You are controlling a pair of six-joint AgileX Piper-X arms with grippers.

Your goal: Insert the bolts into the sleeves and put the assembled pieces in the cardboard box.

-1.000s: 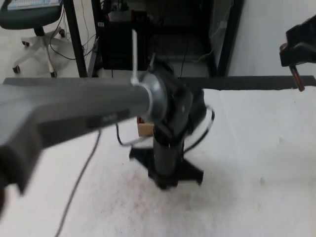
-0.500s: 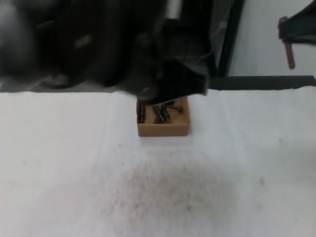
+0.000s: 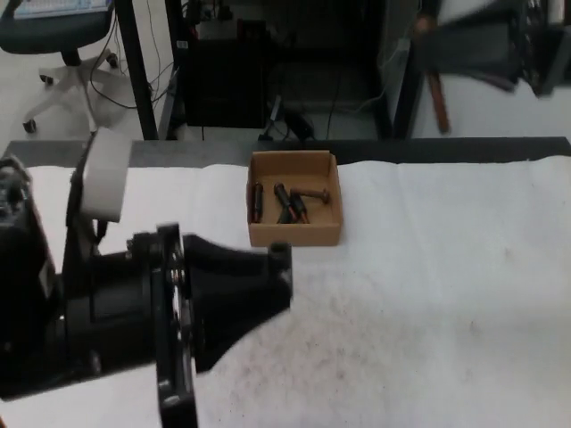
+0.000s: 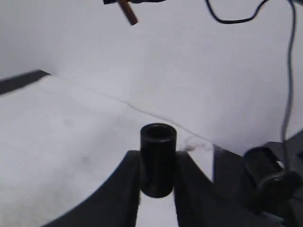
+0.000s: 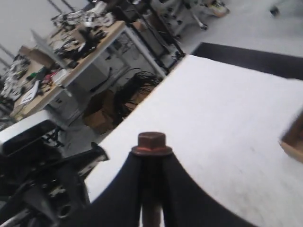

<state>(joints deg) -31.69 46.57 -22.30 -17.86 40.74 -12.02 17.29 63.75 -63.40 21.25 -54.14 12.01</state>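
My left gripper (image 4: 157,163) is shut on a black sleeve (image 4: 157,151) that stands upright between its fingers, open end up. My right gripper (image 5: 151,163) is shut on a copper-coloured bolt (image 5: 151,142), hex head showing above the fingers. In the high view the left arm (image 3: 178,308) fills the near left, high over the cloth. The right arm (image 3: 500,45) hangs high at the far right with the bolt (image 3: 436,100) pointing down. The cardboard box (image 3: 294,235) sits at the far middle of the bench and holds several assembled pieces (image 3: 285,203).
A white cloth (image 3: 446,294) covers the bench. Behind its far edge are a dark rack (image 3: 268,62) with cables and an office chair (image 3: 62,45). The left wrist view catches the other arm's bolt (image 4: 127,10) high against the wall.
The arm that blocked the high view has swung down to the near left, uncovering the box. The arm with the bolt at the top right has shifted left.
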